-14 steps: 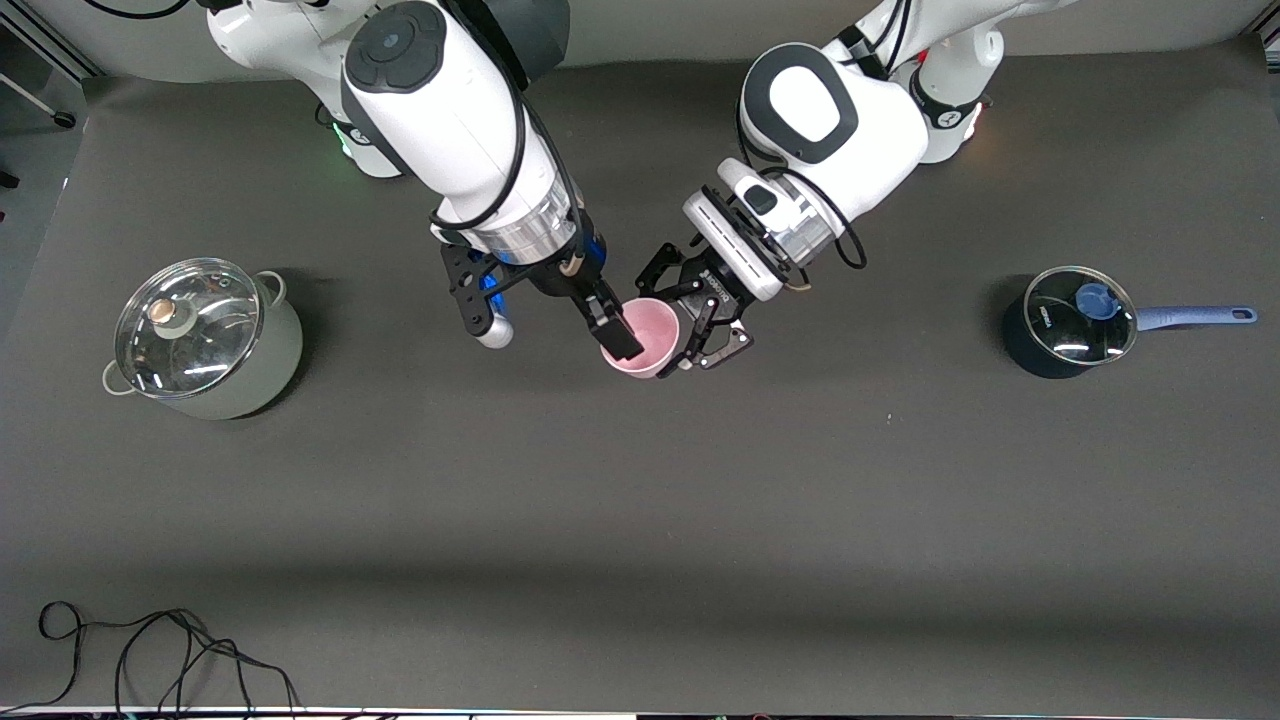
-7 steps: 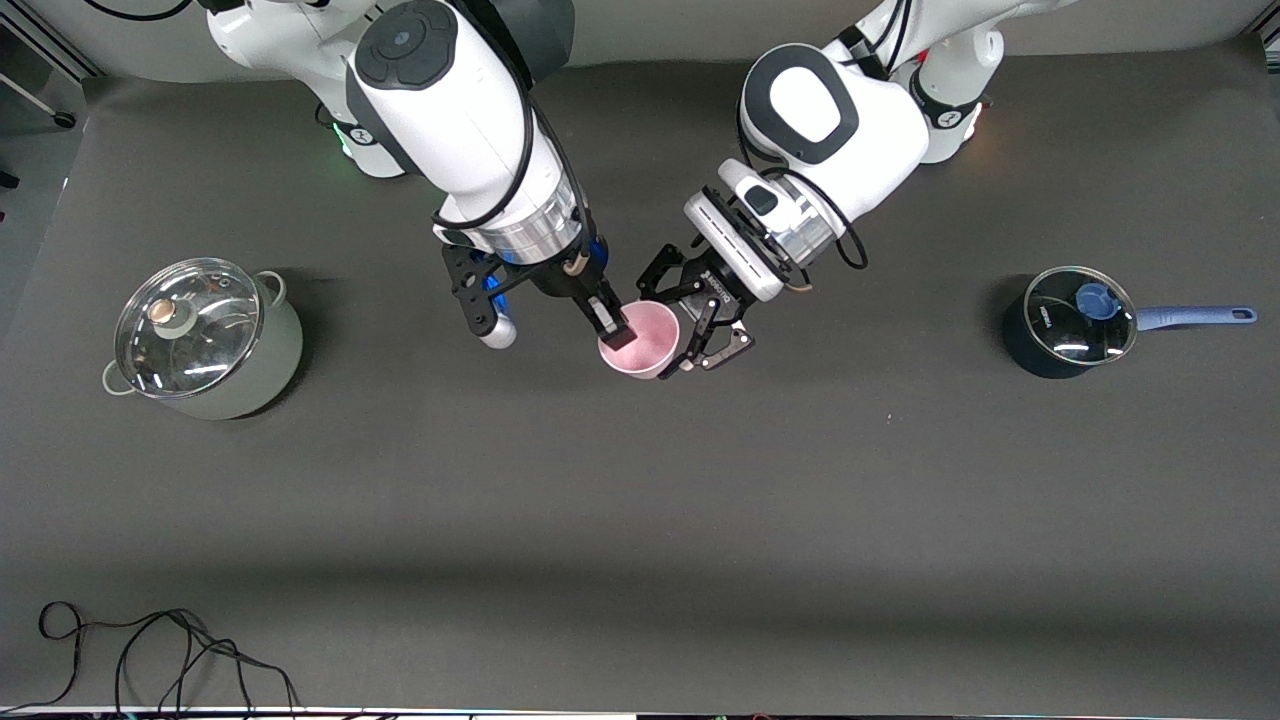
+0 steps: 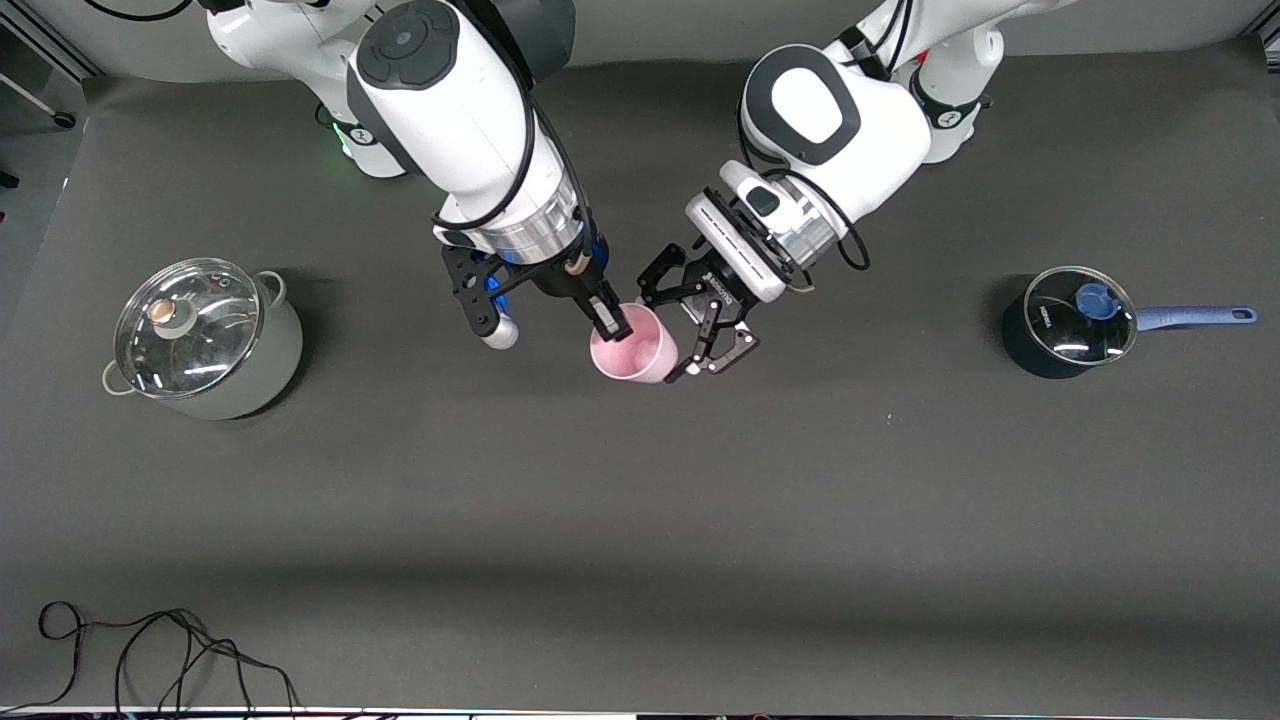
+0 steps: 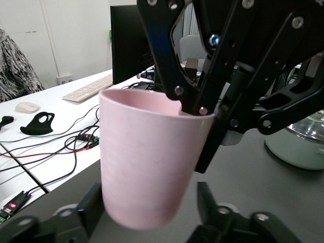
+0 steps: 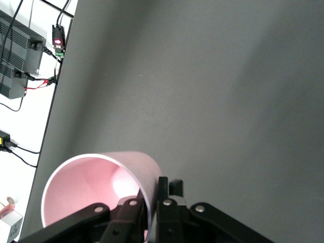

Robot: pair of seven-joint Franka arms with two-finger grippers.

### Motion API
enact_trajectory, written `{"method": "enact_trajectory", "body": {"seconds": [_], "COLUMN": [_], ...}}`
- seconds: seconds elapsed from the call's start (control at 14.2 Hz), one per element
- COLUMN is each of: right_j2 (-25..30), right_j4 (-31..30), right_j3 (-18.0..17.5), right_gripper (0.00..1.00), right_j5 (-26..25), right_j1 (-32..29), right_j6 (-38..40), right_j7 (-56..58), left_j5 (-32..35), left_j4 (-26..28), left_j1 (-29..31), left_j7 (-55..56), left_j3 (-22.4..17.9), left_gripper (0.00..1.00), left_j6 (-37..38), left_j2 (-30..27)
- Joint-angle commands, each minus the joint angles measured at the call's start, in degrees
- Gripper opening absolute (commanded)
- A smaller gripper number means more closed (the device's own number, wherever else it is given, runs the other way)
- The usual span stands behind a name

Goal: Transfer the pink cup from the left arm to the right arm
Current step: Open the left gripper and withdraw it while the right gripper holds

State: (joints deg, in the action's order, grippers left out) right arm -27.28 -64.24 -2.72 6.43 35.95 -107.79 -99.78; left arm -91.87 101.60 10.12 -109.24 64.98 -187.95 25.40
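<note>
The pink cup [image 3: 635,350] hangs tilted above the middle of the dark table, its mouth turned up. My right gripper [image 3: 612,322] is shut on the cup's rim, one finger inside and one outside, as the right wrist view [image 5: 152,202] shows with the cup [image 5: 96,187]. My left gripper [image 3: 672,335] is open around the cup's lower body. In the left wrist view its fingers [image 4: 91,207] stand apart from the cup [image 4: 147,162] on both sides, and the right gripper [image 4: 202,106] shows clamped on the rim.
A grey-green pot with a glass lid [image 3: 205,340] stands toward the right arm's end. A dark saucepan with a blue knob and handle [image 3: 1075,320] stands toward the left arm's end. Black cables [image 3: 150,660] lie at the table's near edge.
My left gripper's fingers have spread away from the cup. The cup has tilted and shifted slightly toward the right arm's end, held by the right gripper at the rim.
</note>
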Motion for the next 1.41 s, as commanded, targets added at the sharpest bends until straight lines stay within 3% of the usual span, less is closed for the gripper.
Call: {"method": "enact_trajectory", "body": {"seconds": [0.0,0.42,0.63,0.92,1.34], "right_j2": [-1.11,-0.94,-0.94,-0.33,2.04], "right_j4": [2.37,2.28,1.84,0.70,-1.40], "right_j3": [0.08,0.52,0.70,0.70,0.78], "right_gripper": [0.00,0.00,0.00,0.00,0.00], "right_j5": [-1.16,-1.16,-1.07,-0.81,-0.37], "right_j1": [0.26,-0.35,-2.10,-6.49,-16.42], "right_j6": [0.22,0.30,0.39,1.27,13.38], "right_j7": [-0.85,1.68,6.69,20.11,45.59], "left_j5": [-1.47,-1.47,-1.38,-1.03,1.60], "left_j4": [-0.61,-0.61,-0.44,0.52,7.55], "left_j1": [-0.54,1.13,5.60,14.47,29.33], "left_j7": [0.34,1.22,1.57,2.89,2.98], "left_j3": [-0.30,-0.38,-0.30,-0.38,-0.38], "left_gripper": [0.99,0.99,0.99,0.99,0.99], "left_j6": [-0.66,-0.40,1.35,10.65,29.38], "left_j2": [-0.79,-0.26,0.96,2.11,1.59]}}
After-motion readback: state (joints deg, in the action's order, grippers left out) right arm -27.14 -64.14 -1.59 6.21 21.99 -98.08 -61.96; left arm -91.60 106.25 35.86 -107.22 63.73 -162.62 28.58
